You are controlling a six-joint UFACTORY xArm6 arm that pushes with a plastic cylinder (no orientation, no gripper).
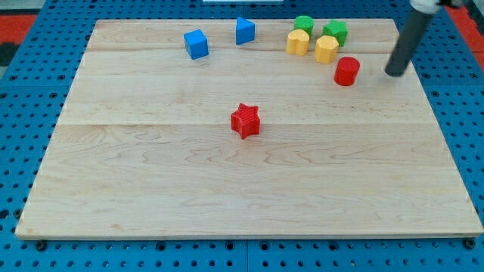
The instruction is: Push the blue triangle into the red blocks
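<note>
Your tool is a bare rod with nothing to open or close, and it holds nothing; its tip (pixel 394 73) rests on the wooden surface (pixel 242 181) near the view's right edge, toward the top. Just to the view's left of the tip, apart from it, stands the red cylinder (pixel 346 71).

The blue triangle (pixel 244 30) sits near the view's top edge, a little left of centre-right, with the blue cube (pixel 196 44) close by on its left. You will find the red star (pixel 245 121) well below the triangle, almost straight down the view, alone near the middle of the surface.

Between the triangle and the red cylinder lies a tight cluster: two yellow blocks (pixel 298 42) (pixel 326 49) side by side, and two green blocks (pixel 304 24) (pixel 335 32) just behind them toward the view's top. The right-hand yellow block sits just beside the red cylinder, above and left of it. This cluster also stands between your tip and the triangle.
</note>
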